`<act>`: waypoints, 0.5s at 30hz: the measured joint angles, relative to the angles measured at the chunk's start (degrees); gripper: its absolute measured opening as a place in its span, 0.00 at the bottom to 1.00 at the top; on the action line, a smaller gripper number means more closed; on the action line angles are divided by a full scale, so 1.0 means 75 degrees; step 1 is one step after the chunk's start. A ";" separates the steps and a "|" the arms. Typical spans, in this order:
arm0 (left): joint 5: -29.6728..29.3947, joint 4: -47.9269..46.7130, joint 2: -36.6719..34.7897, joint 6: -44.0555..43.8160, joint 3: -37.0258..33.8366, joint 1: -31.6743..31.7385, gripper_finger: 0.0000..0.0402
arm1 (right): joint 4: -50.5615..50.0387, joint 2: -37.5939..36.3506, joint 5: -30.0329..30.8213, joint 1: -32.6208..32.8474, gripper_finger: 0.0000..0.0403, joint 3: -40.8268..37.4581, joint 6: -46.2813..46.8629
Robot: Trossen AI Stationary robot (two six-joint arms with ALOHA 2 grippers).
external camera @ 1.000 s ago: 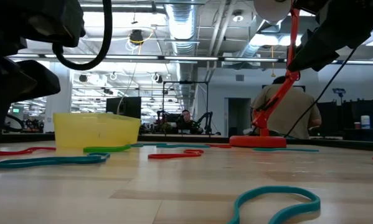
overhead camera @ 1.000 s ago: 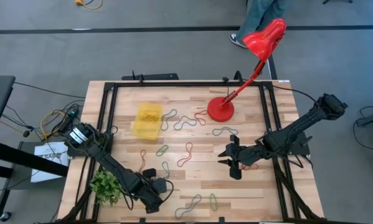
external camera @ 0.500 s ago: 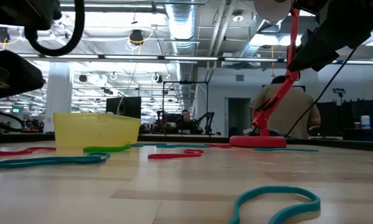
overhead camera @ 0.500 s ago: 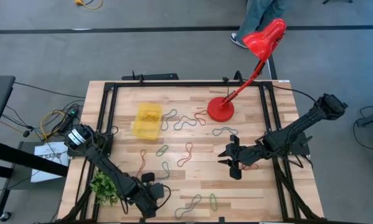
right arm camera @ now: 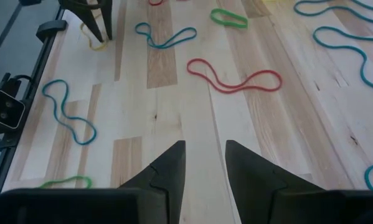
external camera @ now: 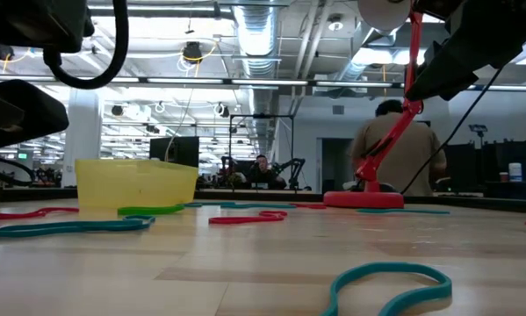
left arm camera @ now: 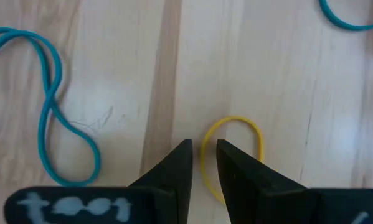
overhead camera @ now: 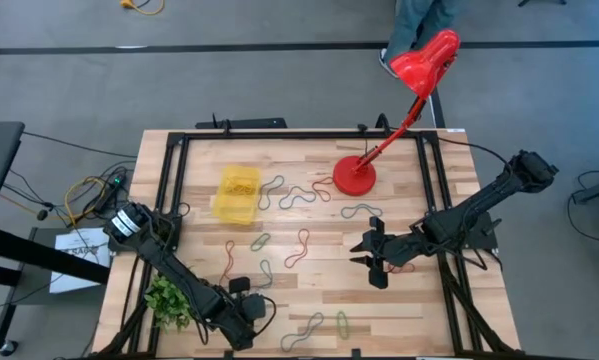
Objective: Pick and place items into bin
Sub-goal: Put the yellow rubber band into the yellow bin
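My left gripper [overhead camera: 243,303] [left arm camera: 203,163] is near the table's near edge and is part open at a yellow loop [left arm camera: 233,146]. It also shows far off in the right wrist view [right arm camera: 102,28], with the loop [right arm camera: 91,42] below its fingertips. My right gripper [overhead camera: 372,255] [right arm camera: 205,163] hovers open over bare wood right of centre, touching nothing. Several red, teal and green loops [overhead camera: 297,247] lie flat on the table. The yellow bin [overhead camera: 236,193] [external camera: 135,183] stands on the far left part and holds some yellow loops. My left gripper has one strand of the yellow loop [left arm camera: 202,155] between its two fingertips, coming from above. The rest of the loop [left arm camera: 251,127] curves out beyond the fingers.
A red lamp stands on its round base [overhead camera: 354,177] at the far right of the table. A green plant [overhead camera: 169,298] sits at the near left corner, beside the left arm. Black rails [overhead camera: 279,133] frame the table. A person [external camera: 399,158] stands beyond the far edge.
My left gripper has shifted a little, staying close to the table top. The right arm has kept still.
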 joint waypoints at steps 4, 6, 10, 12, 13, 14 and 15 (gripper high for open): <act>-0.0080 -0.0060 0.0135 0.0018 0.0033 -0.0014 0.17 | 0.0006 0.0000 0.0000 0.0004 0.27 0.0000 0.0000; -0.0211 -0.0206 0.0149 0.0021 0.0037 -0.0022 0.16 | 0.0008 0.0000 0.0000 0.0004 0.27 0.0000 0.0000; -0.0127 -0.0193 0.0153 0.0314 0.0034 -0.0015 0.06 | 0.0005 0.0000 -0.0001 0.0004 0.27 0.0000 -0.0001; -0.0139 -0.0147 0.0153 0.0359 0.0029 -0.0012 0.02 | 0.0009 0.0000 0.0000 0.0004 0.27 0.0000 0.0000; -0.0206 -0.0141 0.0158 0.0352 0.0041 -0.0012 0.02 | 0.0007 0.0000 0.0000 0.0004 0.27 0.0000 0.0000; -0.0297 -0.0166 0.0176 0.0352 0.0100 -0.0016 0.02 | 0.0006 0.0000 0.0000 0.0004 0.27 0.0000 0.0000; -0.0356 -0.0194 0.0191 0.0382 0.0183 -0.0020 0.01 | 0.0006 0.0000 0.0000 0.0004 0.27 0.0000 0.0000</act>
